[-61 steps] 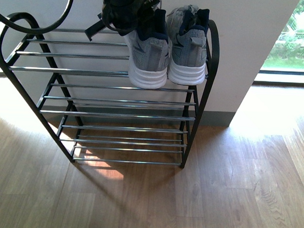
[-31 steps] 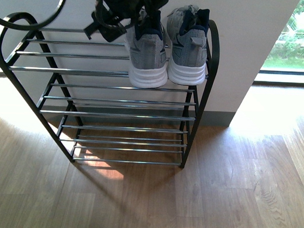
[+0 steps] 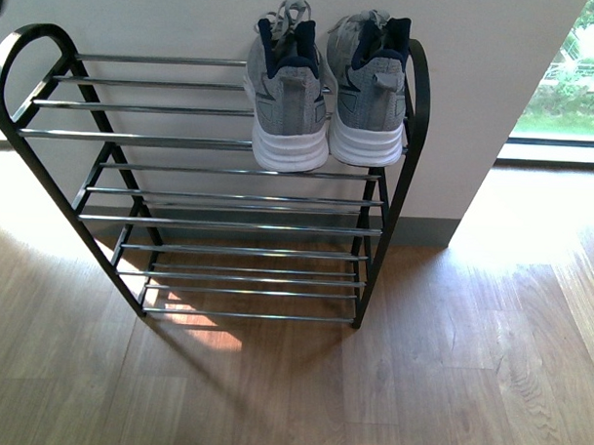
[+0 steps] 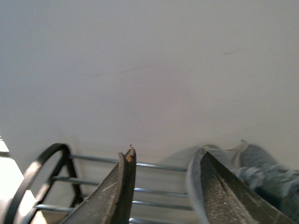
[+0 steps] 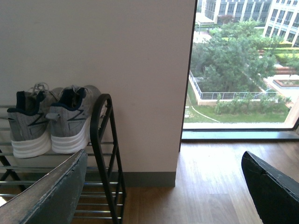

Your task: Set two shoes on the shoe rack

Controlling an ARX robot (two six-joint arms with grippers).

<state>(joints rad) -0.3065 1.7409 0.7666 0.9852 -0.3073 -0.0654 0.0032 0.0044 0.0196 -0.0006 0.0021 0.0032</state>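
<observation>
Neither arm shows in the front view; only a dark sliver sits at its 10 o'clock corner, too little to name. The toes of both sneakers are hidden behind their own heels and collars there. From the left wrist only parts of both grey sneakers show, cut off by a finger and by the picture's edge. From the right wrist the shoe rack (image 3: 134, 137) is cut off, with only its 3 o'clock end in view.

Two grey knit sneakers stand on the rack's top tier, at its 3 o'clock end, soles down on the chrome rods. Each one's long axis runs from 6 to 12 o'clock: the heels face out into the room and the toes point at the white wall (image 3: 167, 18). The inner sneaker (image 3: 289, 105) shows loose laces above its navy collar. The outer sneaker (image 3: 370, 98) stands just beside the black end frame. The two are just beside each other; I cannot tell whether they touch. Their white heels cover the front rod.

I count three tiers on the rack, the lower two bare. It stands on the wooden floor (image 3: 448, 364) against the wall.

The left gripper (image 4: 166, 151) has its jaws apart with nothing between them, and it faces the wall above the rack. The right gripper (image 5: 163, 156) has its jaws spread wide, also holding nothing. A window (image 5: 238, 65) is at 2 o'clock.
</observation>
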